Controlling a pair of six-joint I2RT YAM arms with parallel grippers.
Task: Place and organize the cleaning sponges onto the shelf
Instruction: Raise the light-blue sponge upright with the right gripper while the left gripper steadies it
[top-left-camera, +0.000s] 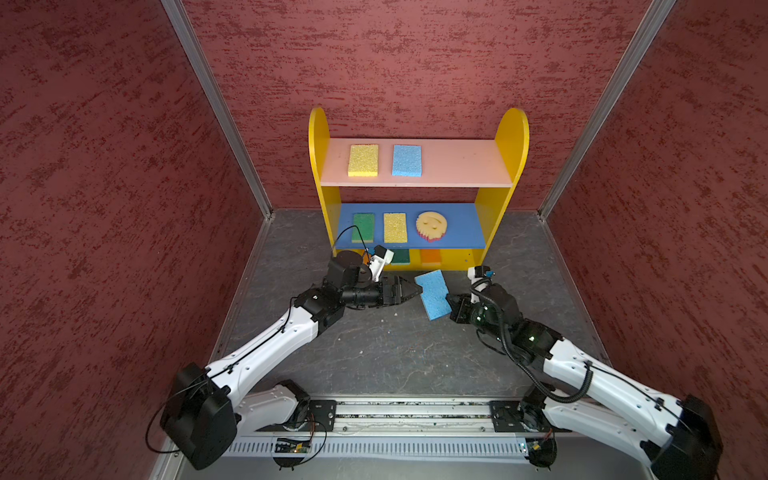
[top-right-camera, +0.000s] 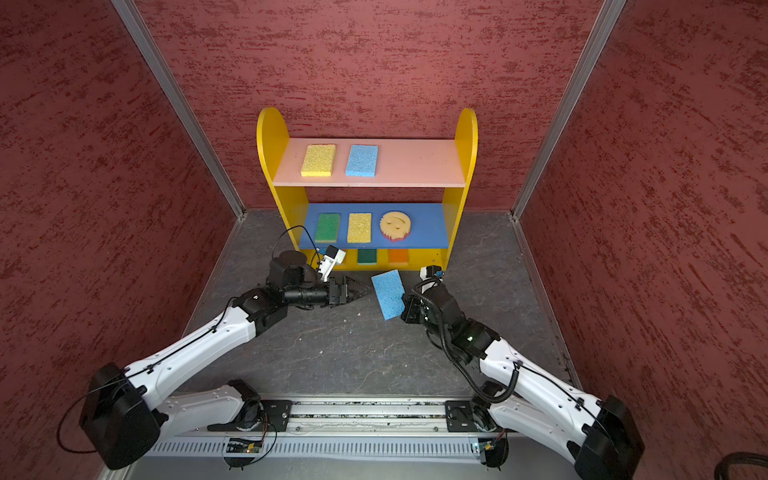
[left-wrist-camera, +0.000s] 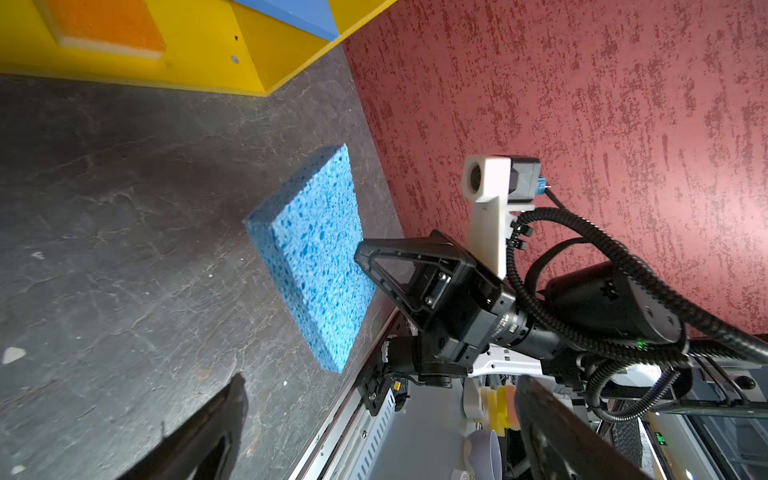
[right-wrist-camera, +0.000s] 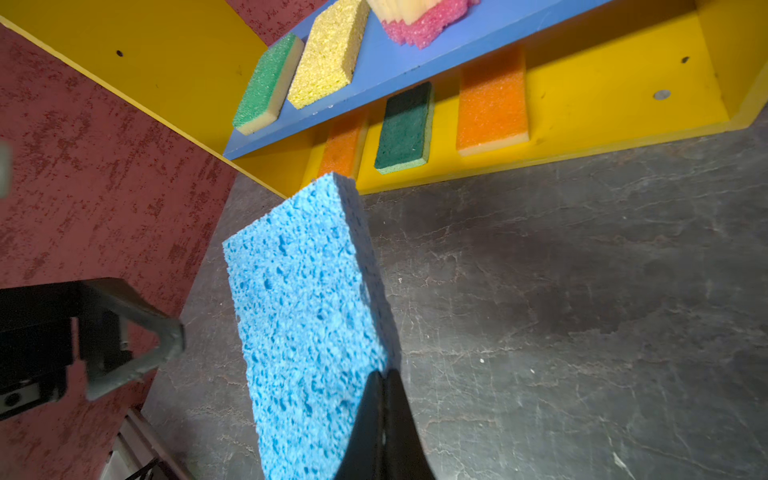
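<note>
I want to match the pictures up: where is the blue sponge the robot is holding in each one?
In a top view: blue sponge, centre, in front of the shelf.
In a top view: blue sponge, centre too.
Left wrist: blue sponge, centre.
Right wrist: blue sponge, lower centre.
Shared landmark: the shelf.

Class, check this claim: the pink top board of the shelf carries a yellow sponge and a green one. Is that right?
Not quite. In both top views the pink top board carries a yellow sponge and a blue sponge, not a green one.
</note>
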